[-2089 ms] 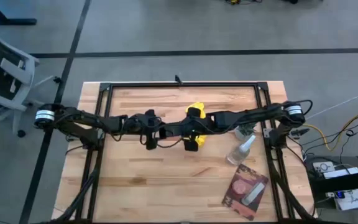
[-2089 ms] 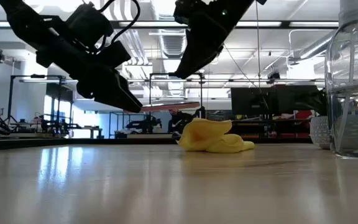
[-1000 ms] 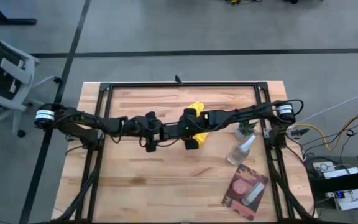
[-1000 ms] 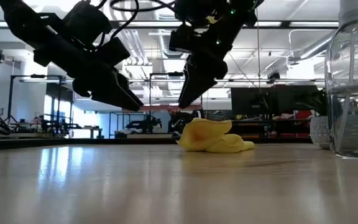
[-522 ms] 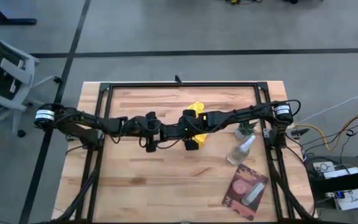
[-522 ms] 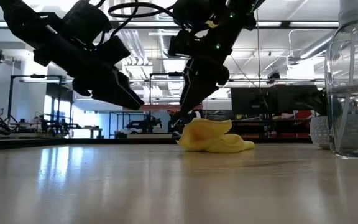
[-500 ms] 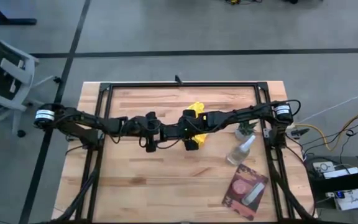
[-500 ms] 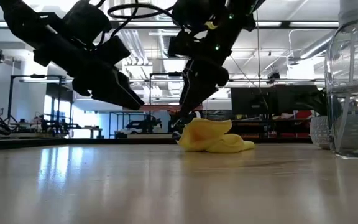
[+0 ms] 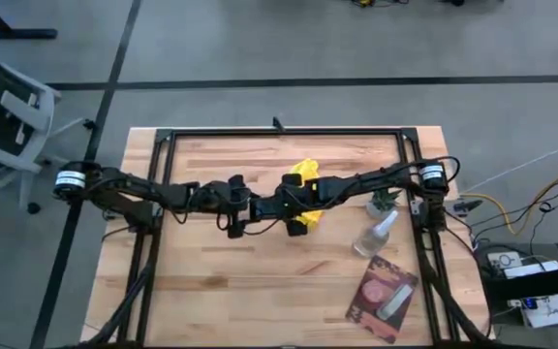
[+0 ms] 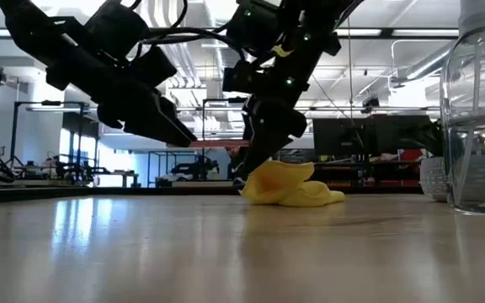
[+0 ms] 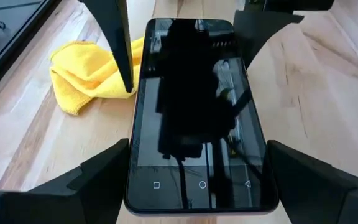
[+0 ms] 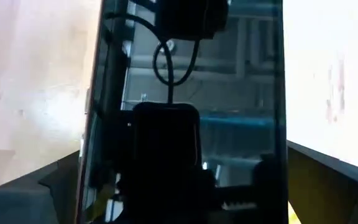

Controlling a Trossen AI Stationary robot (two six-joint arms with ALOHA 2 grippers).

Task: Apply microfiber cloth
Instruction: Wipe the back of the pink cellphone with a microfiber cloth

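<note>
**Cloth on the table, not yet picked up**

The microfiber cloth (image 10: 291, 187) lies crumpled on the table (image 9: 260, 291), near its middle and toward the far edge, with nothing gripping it. Your right gripper (image 10: 255, 164) has its 2 fingers around the phone's long sides, at the end away from the left gripper; in the left wrist view, 1 of them stands between the cloth and the phone (image 11: 197, 112). Your left gripper (image 10: 171, 133) is raised beside it, clamped on the phone's 2 long sides with the screen up.

Use the right gripper to take hold of the phone by its long sides, not the cloth. Keep the phone level and steady, and keep the right fingers off the glass.
</note>
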